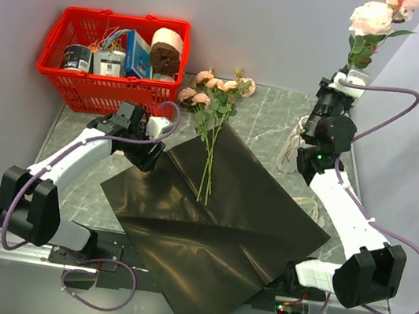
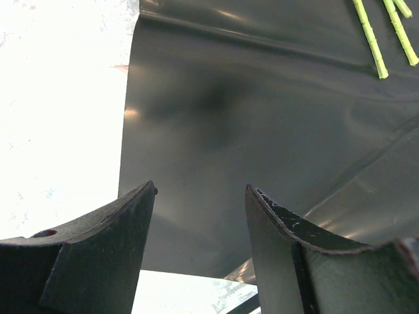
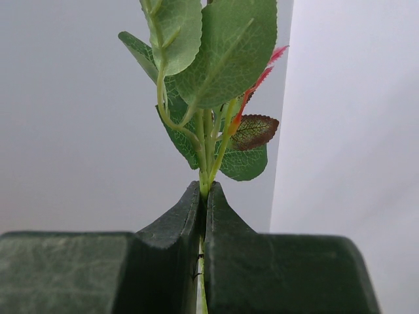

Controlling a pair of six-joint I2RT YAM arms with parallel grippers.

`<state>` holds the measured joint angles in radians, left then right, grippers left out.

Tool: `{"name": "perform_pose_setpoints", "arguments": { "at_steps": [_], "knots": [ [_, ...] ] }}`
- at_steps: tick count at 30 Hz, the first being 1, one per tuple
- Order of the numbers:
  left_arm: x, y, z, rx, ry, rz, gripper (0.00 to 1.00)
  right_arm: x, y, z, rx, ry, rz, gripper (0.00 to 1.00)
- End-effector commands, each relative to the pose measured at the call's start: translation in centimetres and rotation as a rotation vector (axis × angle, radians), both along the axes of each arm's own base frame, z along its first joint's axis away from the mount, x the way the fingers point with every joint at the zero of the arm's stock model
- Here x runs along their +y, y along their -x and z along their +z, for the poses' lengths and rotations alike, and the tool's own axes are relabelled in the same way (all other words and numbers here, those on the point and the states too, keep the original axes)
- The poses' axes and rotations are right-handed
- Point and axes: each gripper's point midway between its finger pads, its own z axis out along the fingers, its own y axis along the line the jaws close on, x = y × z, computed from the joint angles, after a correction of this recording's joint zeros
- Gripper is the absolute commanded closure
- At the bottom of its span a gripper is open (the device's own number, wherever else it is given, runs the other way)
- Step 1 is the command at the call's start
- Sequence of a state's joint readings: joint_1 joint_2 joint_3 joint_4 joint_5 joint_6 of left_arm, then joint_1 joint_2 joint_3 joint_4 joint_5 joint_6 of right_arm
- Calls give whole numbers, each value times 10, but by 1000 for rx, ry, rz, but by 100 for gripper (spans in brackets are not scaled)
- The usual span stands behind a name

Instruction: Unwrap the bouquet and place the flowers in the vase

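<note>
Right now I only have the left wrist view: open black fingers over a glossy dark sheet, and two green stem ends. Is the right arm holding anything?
Observer: Yes. The right gripper is shut on a leafy green rose stem, and its pale pink blooms are high above the grey marble table.
Operator: Where's the vase?
Observer: The small clear glass vase stands near the table's right side, partly hidden behind the right arm.
Operator: And the other flowers?
Observer: The other pale pink roses lie just past the far edge of the dark sheet, with their stems running back onto it.
</note>
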<state>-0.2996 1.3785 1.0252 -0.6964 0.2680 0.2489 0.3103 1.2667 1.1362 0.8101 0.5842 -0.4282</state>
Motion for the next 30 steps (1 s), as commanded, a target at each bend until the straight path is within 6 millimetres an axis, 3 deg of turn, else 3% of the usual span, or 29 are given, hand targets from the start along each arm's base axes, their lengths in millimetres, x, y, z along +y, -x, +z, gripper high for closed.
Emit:
{"name": "perform_pose_setpoints", "arguments": {
  "at_steps": [1,7,10,11,13,15,16,19,23,25,27,28,30],
  "knots": [
    [-1,0,11,-24,18,-14,36,-7,-5,-11,-24,-21,-15,100],
    [2,0,15,-38,8,-15,36,-5,-9,-36,30,-51,17,100],
    [2,0,16,-41,5,-16,36,-2,-6,-45,91,-67,30,64],
    [2,0,16,-40,4,-16,35,-1,-3,-43,94,-97,38,40],
    [2,-1,18,-43,6,-18,35,14,4,-49,163,-86,92,26],
    [2,-2,19,-50,7,-16,35,22,14,-47,178,-109,133,23],
    [2,-2,20,-54,8,-16,35,26,15,-60,249,-105,143,20],
    [2,-2,20,-55,8,-12,34,43,30,-54,264,-163,212,18],
    [3,-1,20,-57,7,-9,34,93,52,-44,275,-111,354,17],
    [4,-2,21,-61,6,-4,34,115,52,-37,295,-90,410,19],
    [3,-2,22,-65,9,-4,34,143,45,-58,392,-48,457,19],
    [3,-2,22,-67,10,-1,33,152,43,-59,410,-53,484,19],
    [4,-1,23,-69,12,3,33,173,32,-93,529,-18,519,21]
  ]
}}
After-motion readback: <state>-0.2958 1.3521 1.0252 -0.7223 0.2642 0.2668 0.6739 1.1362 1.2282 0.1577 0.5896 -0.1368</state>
